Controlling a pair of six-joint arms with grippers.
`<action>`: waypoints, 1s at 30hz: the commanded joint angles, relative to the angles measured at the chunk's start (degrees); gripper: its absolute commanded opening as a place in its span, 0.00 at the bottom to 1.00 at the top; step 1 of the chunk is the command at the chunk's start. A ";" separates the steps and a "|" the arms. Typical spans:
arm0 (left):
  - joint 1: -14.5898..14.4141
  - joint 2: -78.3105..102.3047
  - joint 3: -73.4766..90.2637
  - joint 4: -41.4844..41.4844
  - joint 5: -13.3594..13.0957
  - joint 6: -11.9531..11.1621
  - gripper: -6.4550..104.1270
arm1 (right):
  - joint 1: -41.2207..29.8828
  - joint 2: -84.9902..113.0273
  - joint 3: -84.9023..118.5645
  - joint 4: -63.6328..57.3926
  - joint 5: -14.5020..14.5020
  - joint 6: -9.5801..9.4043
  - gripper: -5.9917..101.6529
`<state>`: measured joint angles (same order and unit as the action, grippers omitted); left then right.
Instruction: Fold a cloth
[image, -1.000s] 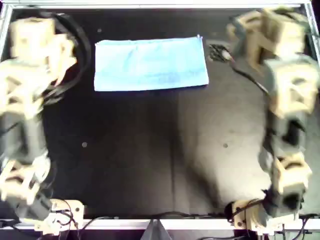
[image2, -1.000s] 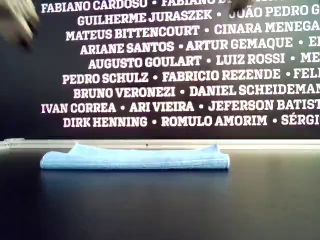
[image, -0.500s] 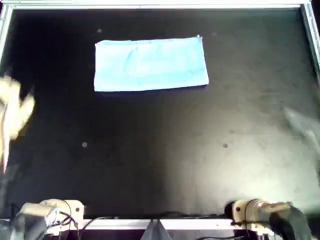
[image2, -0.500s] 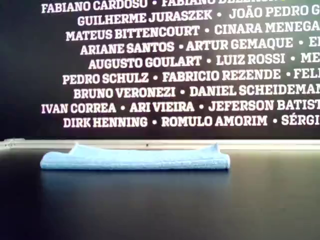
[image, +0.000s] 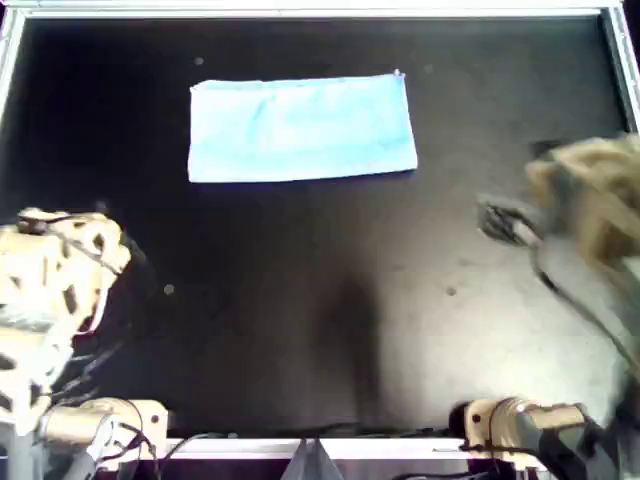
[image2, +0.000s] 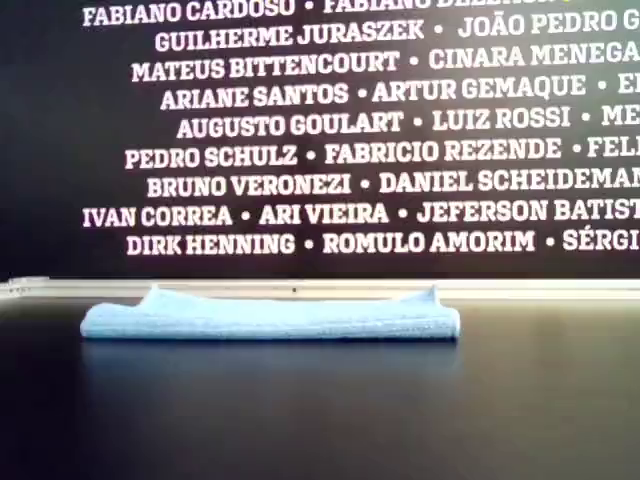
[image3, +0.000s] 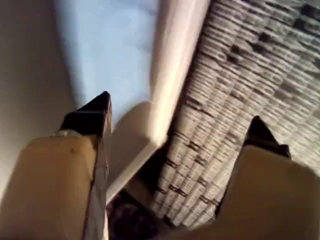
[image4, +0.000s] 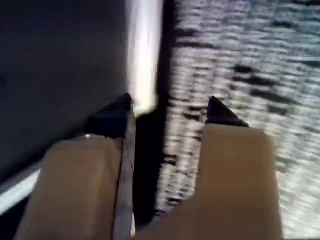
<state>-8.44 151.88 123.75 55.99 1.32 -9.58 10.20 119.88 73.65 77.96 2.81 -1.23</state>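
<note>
White capital-letter names, separated by dots, are being displayed in rows on the black wall panel (image2: 320, 130) standing behind the folded light-blue fabric cloth (image2: 270, 317). Fully legible are: GUILHERME JURASZEK, MATEUS BITTENCOURT, ARIANE SANTOS, ARTUR GEMAQUE, AUGUSTO GOULART, LUIZ ROSSI, PEDRO SCHULZ, FABRICIO REZENDE, BRUNO VERONEZI, IVAN CORREA, ARI VIEIRA, DIRK HENNING, ROMULO AMORIM. Others are being cut off at the panel's edges: FABIANO CARDOSO, CINARA MENEGA, DANIEL SCHEIDEMAN, JEFERSON BATIST.
</note>
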 joint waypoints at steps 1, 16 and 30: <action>1.14 1.23 3.43 -4.92 -0.18 0.62 0.91 | -1.49 10.72 20.21 -15.82 0.00 0.18 0.61; 1.23 1.32 27.86 -29.36 -0.18 5.71 0.91 | -1.58 42.19 83.41 -55.99 0.00 -0.79 0.61; 1.14 1.41 42.71 -41.92 -0.18 5.62 0.91 | -1.14 43.77 99.84 -68.55 -0.97 -0.79 0.61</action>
<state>-8.35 151.88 166.73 16.08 1.32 -4.22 9.14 162.69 172.62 12.66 2.81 -1.76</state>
